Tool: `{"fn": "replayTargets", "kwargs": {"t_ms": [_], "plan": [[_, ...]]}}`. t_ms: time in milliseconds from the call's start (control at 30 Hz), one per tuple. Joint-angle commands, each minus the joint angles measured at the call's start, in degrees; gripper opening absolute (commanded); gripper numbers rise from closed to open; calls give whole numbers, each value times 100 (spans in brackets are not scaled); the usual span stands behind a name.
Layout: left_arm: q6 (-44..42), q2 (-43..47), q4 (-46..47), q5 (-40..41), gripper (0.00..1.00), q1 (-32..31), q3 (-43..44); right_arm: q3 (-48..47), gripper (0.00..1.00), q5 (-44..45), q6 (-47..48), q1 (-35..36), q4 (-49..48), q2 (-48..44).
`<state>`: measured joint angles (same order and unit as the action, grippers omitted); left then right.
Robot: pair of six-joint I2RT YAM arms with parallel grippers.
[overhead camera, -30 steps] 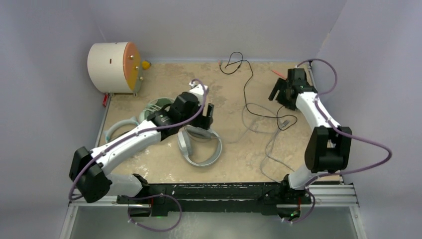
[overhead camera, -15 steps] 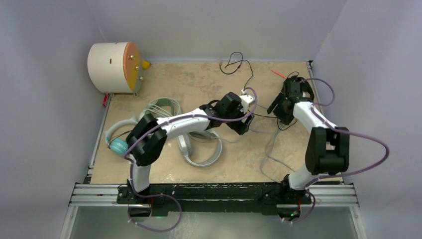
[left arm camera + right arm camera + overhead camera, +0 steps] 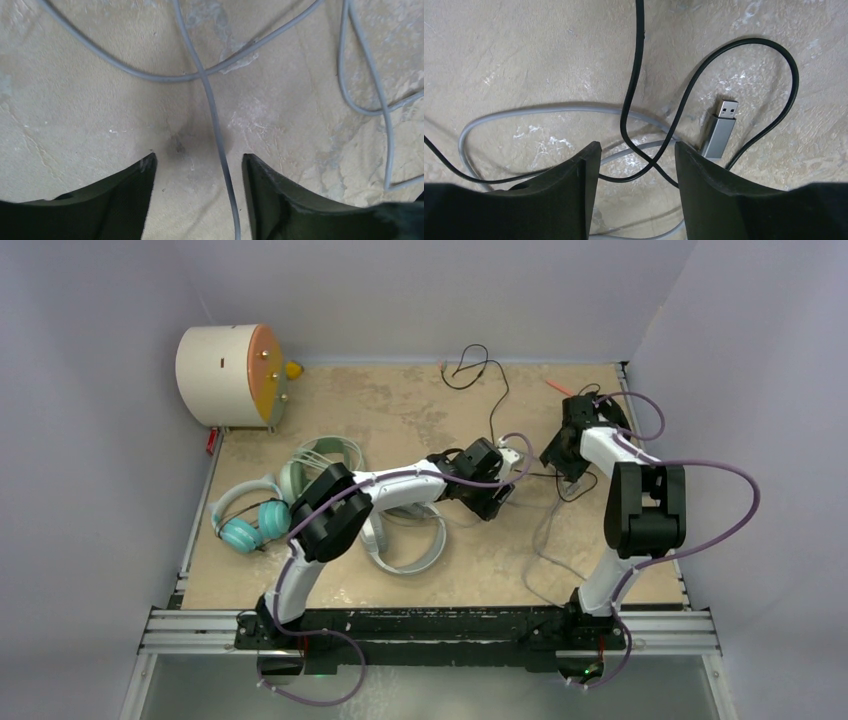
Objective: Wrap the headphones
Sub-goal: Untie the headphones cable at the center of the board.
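The teal-cupped headphones [image 3: 245, 525] lie at the left, with the mint-green pair [image 3: 322, 453] behind them. The white-and-grey pair [image 3: 405, 540] lies at the middle, partly under my left arm. Its grey cable [image 3: 545, 535] loops to the right. A thin black cable [image 3: 492, 405] runs from the far edge to a loop under my right gripper [image 3: 563, 458]. My left gripper [image 3: 199, 165] is open low over the table, with the grey cable [image 3: 220, 150] running between its fingers. My right gripper [image 3: 636, 160] is open over crossed black cable [image 3: 659, 167], next to a grey USB plug [image 3: 719, 132].
A cream drum with an orange face [image 3: 225, 375] stands at the far left corner. A small orange item [image 3: 560, 387] lies by the far right wall. Grey cable [image 3: 549, 110] also loops under the black one.
My left arm swung right, from over the white-and-grey headphones to the grey cable at mid-table, uncovering the teal pair. My right gripper moved nearer and lower over the black cable loop.
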<state>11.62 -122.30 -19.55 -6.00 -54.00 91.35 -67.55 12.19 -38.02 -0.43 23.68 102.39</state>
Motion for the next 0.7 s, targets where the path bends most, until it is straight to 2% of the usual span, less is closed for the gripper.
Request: {"fn": "replayTargets", "kwargs": {"t_ms": [0,33,133,167,367,667], "plan": [[137,-112,-223,73,51,21,318,-109,52,291,-165,-1,102,-15],[147,-162,-308,127,40,21,392,-109,45,283,-167,-1,106,-21],[139,-164,-565,474,3,25,547,-114,11,361,-143,-1,124,-132],[146,-79,-605,671,0,29,539,-129,1,383,-106,-1,132,-184],[243,1208,-397,1846,0,87,-184,-358,0,462,-87,-266,328,-521],[1232,3249,-570,2035,0,872,-1681,-740,0,32,-162,-1256,340,-815]]}}
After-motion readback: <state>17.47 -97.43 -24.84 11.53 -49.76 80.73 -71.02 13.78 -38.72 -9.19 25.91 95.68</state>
